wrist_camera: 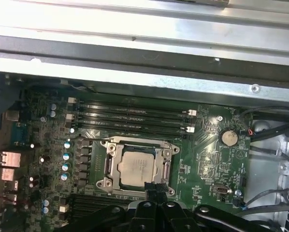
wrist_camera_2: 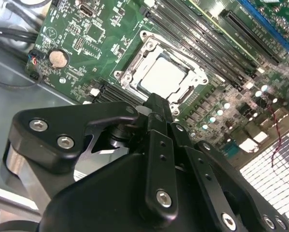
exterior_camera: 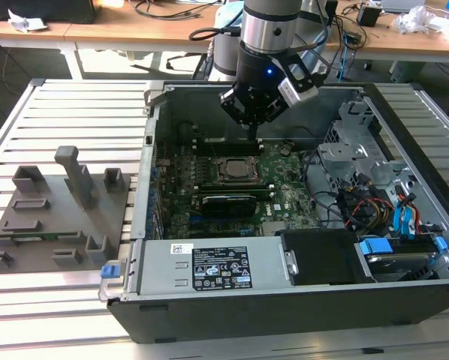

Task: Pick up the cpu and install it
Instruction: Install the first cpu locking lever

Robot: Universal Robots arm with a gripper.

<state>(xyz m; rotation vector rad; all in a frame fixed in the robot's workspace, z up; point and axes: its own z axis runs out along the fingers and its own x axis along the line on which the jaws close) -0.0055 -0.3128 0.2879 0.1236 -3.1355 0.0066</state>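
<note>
The cpu (wrist_camera: 136,167) lies flat in the socket (wrist_camera: 137,166) on the motherboard (wrist_camera: 207,164) inside the open case (exterior_camera: 232,300), seemingly already placed, while the hand (wrist_camera_2: 158,107) hovers just above its edge, fingers together and holding nothing.

The cpu (wrist_camera: 137,167) sits in the motherboard socket (wrist_camera: 109,166) inside the computer case (exterior_camera: 232,304), gripper (exterior_camera: 253,124) above it.

Claw (wrist_camera_2: 158,104) fingertips pressed together, hiding cpu (wrist_camera_2: 161,77) near edge.
</note>
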